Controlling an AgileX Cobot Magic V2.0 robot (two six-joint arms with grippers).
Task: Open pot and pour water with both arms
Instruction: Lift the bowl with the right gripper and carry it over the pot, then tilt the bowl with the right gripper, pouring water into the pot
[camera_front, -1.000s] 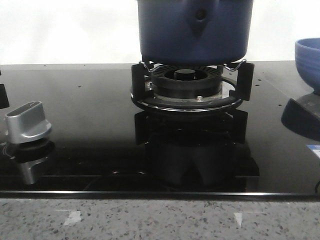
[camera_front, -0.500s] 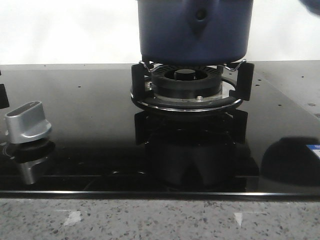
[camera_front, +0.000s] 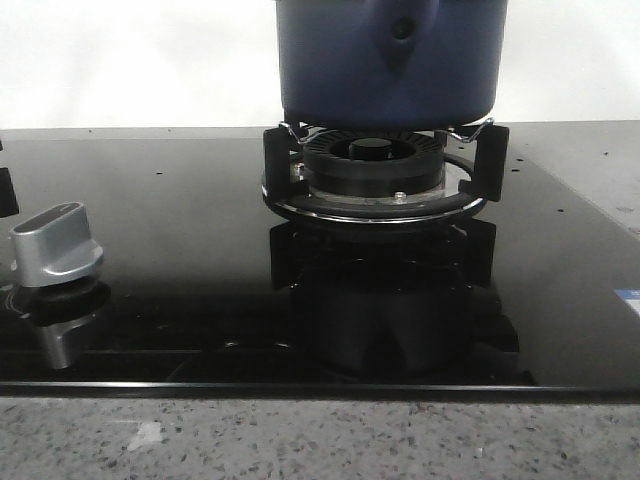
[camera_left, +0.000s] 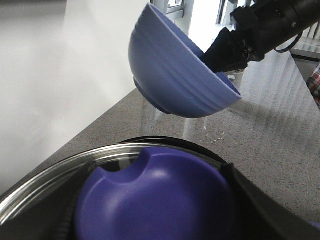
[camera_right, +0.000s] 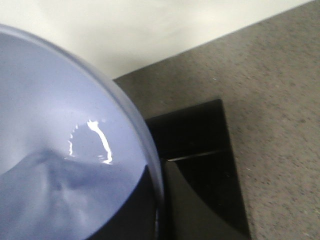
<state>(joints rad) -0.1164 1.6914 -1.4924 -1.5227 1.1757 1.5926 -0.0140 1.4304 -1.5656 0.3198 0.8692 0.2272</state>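
The dark blue pot (camera_front: 390, 60) stands on the burner; its top is cut off above the front view. My left gripper (camera_left: 155, 200) is shut on the blue knob of a glass lid (camera_left: 50, 180), held up over the counter. A lighter blue bowl (camera_left: 180, 75) hangs tilted in the air beyond the lid, with my right gripper (camera_left: 235, 45) shut on its rim. In the right wrist view the bowl's glossy inside (camera_right: 65, 150) fills the left part of the frame. I cannot tell whether there is water in the bowl.
The burner (camera_front: 372, 165) with its black supports sits on a black glass hob (camera_front: 180, 250). A silver control knob (camera_front: 55, 245) is at the left. Speckled stone counter (camera_front: 300, 440) runs along the front, and a white wall stands behind. A hob corner (camera_right: 200, 140) lies below the bowl.
The light blue bowl stood at the right of the hob earlier. It rose out of the front view, and its dark reflection on the glass is gone. The pot has not moved.
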